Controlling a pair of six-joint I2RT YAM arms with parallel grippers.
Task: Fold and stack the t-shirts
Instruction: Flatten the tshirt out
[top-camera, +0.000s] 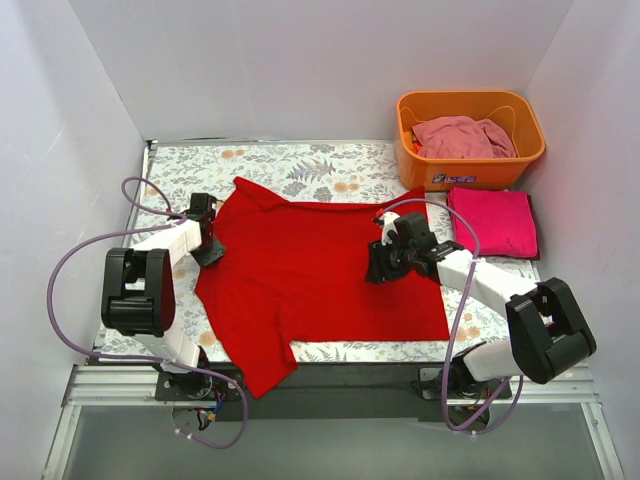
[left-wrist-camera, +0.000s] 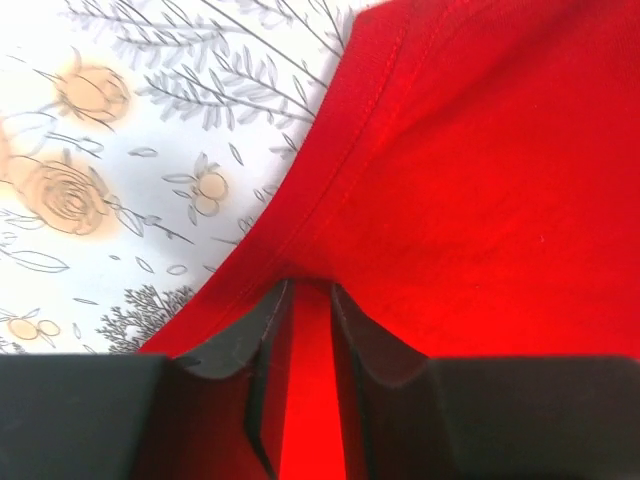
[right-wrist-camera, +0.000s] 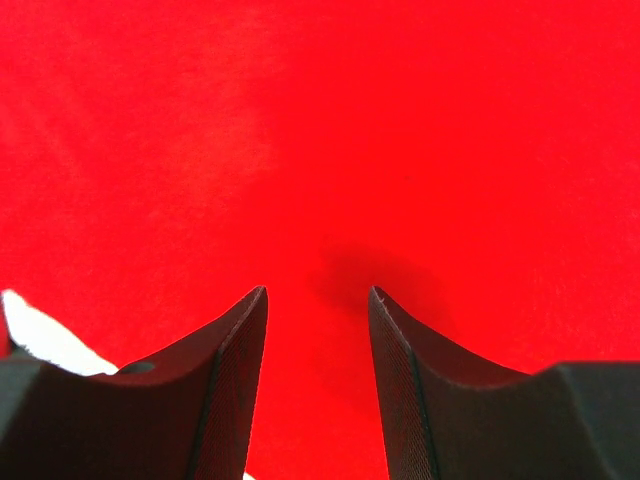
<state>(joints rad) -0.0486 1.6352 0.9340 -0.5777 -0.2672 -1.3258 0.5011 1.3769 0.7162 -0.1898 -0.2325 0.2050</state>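
The bright red t-shirt lies spread flat on the floral table cover. My left gripper sits at the shirt's neckline. In the left wrist view its jaws stand narrow, with red cloth beneath them. My right gripper hovers over the right half of the shirt; in the right wrist view it is open above smooth red cloth, holding nothing. A magenta-pink t-shirt lies folded at the right. A pale pink t-shirt lies crumpled in the basket.
An orange plastic basket stands at the back right corner. White walls close in the table on three sides. The table's metal front rail carries both arm bases, and one red sleeve hangs over it.
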